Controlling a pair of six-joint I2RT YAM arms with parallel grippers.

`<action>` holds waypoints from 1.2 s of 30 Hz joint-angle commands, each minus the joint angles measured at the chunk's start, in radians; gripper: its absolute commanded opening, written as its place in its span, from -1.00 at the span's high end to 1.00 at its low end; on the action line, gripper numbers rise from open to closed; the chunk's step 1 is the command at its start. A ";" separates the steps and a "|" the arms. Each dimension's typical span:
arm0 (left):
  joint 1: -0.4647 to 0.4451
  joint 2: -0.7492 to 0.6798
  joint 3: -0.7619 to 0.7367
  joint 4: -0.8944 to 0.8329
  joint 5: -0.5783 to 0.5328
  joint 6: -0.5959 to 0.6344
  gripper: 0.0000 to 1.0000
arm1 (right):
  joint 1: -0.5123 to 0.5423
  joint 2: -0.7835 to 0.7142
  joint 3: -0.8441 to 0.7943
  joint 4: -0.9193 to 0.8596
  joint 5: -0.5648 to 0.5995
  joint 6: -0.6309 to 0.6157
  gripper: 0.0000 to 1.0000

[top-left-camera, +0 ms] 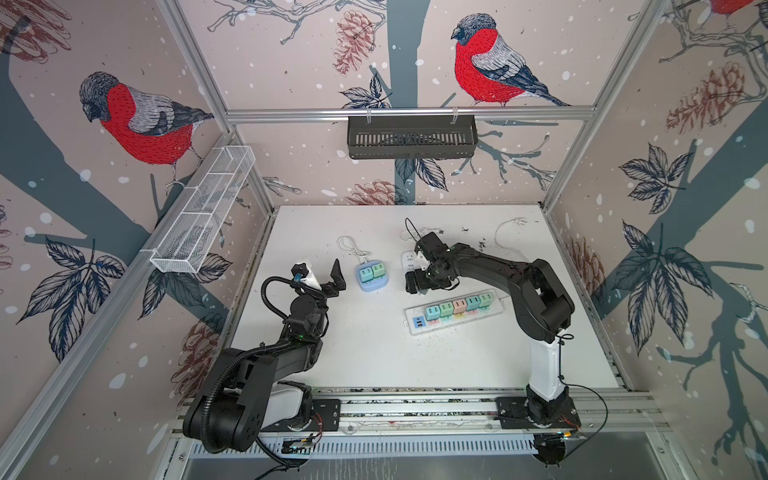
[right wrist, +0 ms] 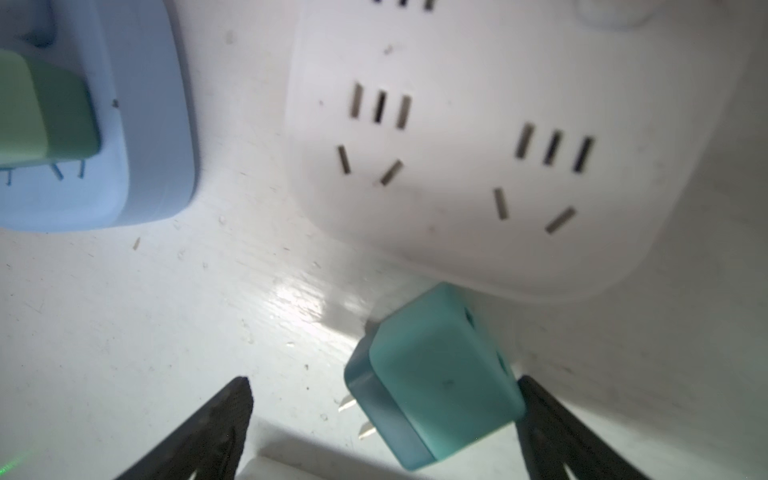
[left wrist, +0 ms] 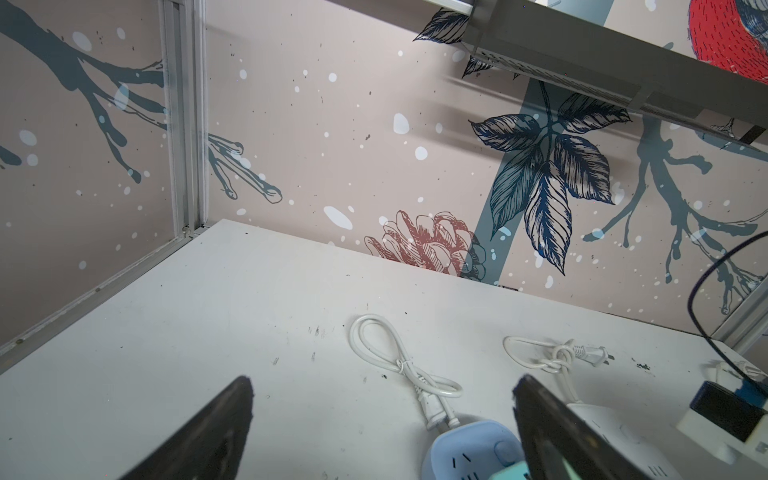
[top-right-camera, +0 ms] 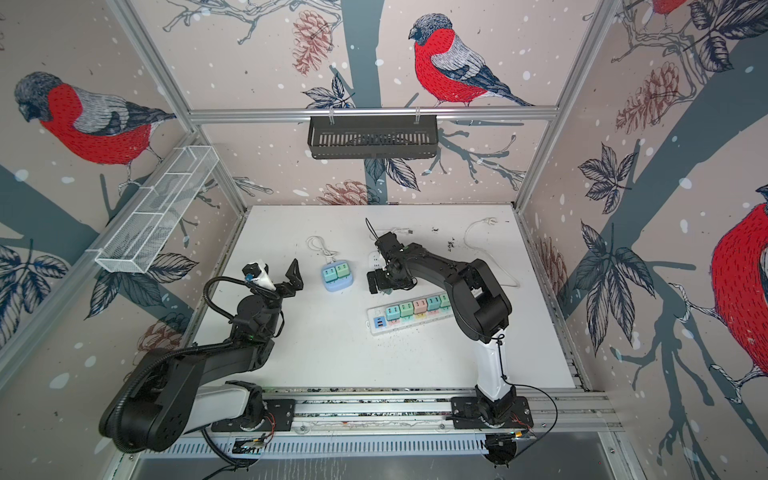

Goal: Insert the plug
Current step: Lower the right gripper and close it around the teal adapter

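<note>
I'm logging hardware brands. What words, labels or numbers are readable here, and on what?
No text is readable in any view.
Plugs on the long strip: dark marks on their faces, too small to read.
Teal plug: no print shows.
White block: no print shows, only slots.
Blue block: no print shows.
</note>
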 commanded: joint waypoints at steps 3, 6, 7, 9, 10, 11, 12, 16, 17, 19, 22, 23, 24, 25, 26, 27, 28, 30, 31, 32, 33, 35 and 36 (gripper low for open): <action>0.002 0.001 0.007 0.021 0.009 -0.012 -0.94 | 0.034 0.045 0.068 -0.013 0.022 -0.027 -0.97; 0.002 0.000 0.007 0.020 0.011 -0.012 -0.94 | 0.061 0.060 0.093 -0.023 0.049 -0.041 -0.97; 0.003 0.001 0.007 0.021 0.011 -0.011 -0.94 | 0.070 0.064 0.099 -0.027 0.058 -0.046 -0.97; 0.003 0.002 0.009 0.021 0.010 -0.012 -0.94 | 0.087 0.063 0.104 -0.034 0.091 -0.053 -0.97; 0.003 0.002 0.007 0.021 0.012 -0.012 -0.94 | 0.094 0.064 0.105 -0.040 0.113 -0.053 -0.97; 0.002 0.002 0.006 0.020 0.012 -0.012 -0.94 | 0.099 0.062 0.106 -0.048 0.134 -0.057 -0.97; 0.004 0.001 0.006 0.021 0.012 -0.012 -0.94 | 0.102 0.061 0.102 -0.054 0.153 -0.056 -0.97; 0.004 0.002 0.007 0.020 0.012 -0.013 -0.94 | 0.109 0.057 0.084 -0.066 0.217 -0.057 -0.94; 0.003 0.001 0.006 0.020 0.012 -0.013 -0.94 | 0.111 0.057 0.078 -0.063 0.220 -0.058 -0.91; 0.003 0.001 0.005 0.021 0.012 -0.013 -0.94 | 0.115 0.062 0.070 -0.061 0.221 -0.061 -0.84; 0.003 -0.001 0.003 0.020 0.006 -0.015 -0.94 | 0.125 0.073 0.069 -0.061 0.235 -0.065 -0.63; 0.005 0.000 0.004 0.020 0.004 -0.017 -0.94 | 0.130 0.077 0.070 -0.064 0.247 -0.068 -0.54; 0.003 0.000 0.004 0.021 0.003 -0.016 -0.94 | 0.133 0.079 0.070 -0.067 0.254 -0.070 -0.46; 0.003 0.001 0.005 0.021 0.001 -0.016 -0.94 | 0.138 0.079 0.070 -0.069 0.260 -0.071 -0.38; 0.003 0.004 0.007 0.020 0.000 -0.019 -0.95 | 0.141 0.079 0.068 -0.071 0.268 -0.072 -0.31; 0.004 0.007 0.009 0.020 0.002 -0.018 -0.94 | 0.143 0.078 0.065 -0.071 0.272 -0.072 -0.25; 0.003 0.008 0.012 0.017 0.006 -0.018 -0.94 | 0.145 0.078 0.061 -0.070 0.275 -0.072 -0.22; 0.003 0.010 0.016 0.010 0.009 -0.019 -0.94 | 0.145 0.074 0.049 -0.066 0.286 -0.074 -0.18; 0.003 0.011 0.018 0.008 0.009 -0.021 -0.94 | 0.146 0.072 0.042 -0.061 0.290 -0.072 -0.13; 0.003 0.011 0.016 0.006 0.008 -0.021 -0.94 | 0.146 0.071 0.035 -0.057 0.298 -0.072 -0.10; 0.003 0.010 0.015 0.007 0.006 -0.022 -0.94 | 0.145 0.072 0.030 -0.053 0.303 -0.072 -0.10; 0.004 0.011 0.015 0.006 0.006 -0.024 -0.94 | 0.146 0.077 0.019 -0.041 0.311 -0.070 -0.12; 0.004 0.010 0.016 0.005 0.005 -0.023 -0.94 | 0.146 0.079 0.014 -0.036 0.313 -0.069 -0.15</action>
